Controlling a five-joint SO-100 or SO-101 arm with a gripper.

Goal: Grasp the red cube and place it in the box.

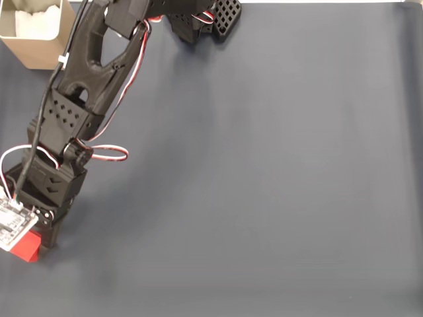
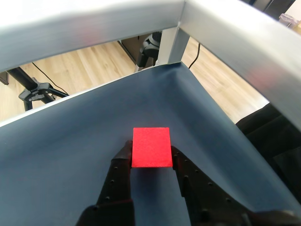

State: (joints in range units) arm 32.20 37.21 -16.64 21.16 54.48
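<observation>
The red cube (image 1: 26, 249) rests on the dark mat near the bottom left corner of the fixed view. My gripper (image 1: 34, 240) stands over it, reaching down from the black arm. From the wrist view the red cube (image 2: 151, 147) sits between the two black fingers (image 2: 121, 162), which press against its left and right sides, so the gripper (image 2: 150, 154) is shut on it. The box (image 1: 41, 51), tan with white padding inside, stands at the top left corner of the fixed view, far from the cube.
The arm's base (image 1: 198, 20) is at the top middle of the fixed view. Red and white wires (image 1: 109, 153) loop beside the arm. In the wrist view the mat's edge (image 2: 207, 101), a metal frame (image 2: 225, 33) and a wooden floor lie beyond.
</observation>
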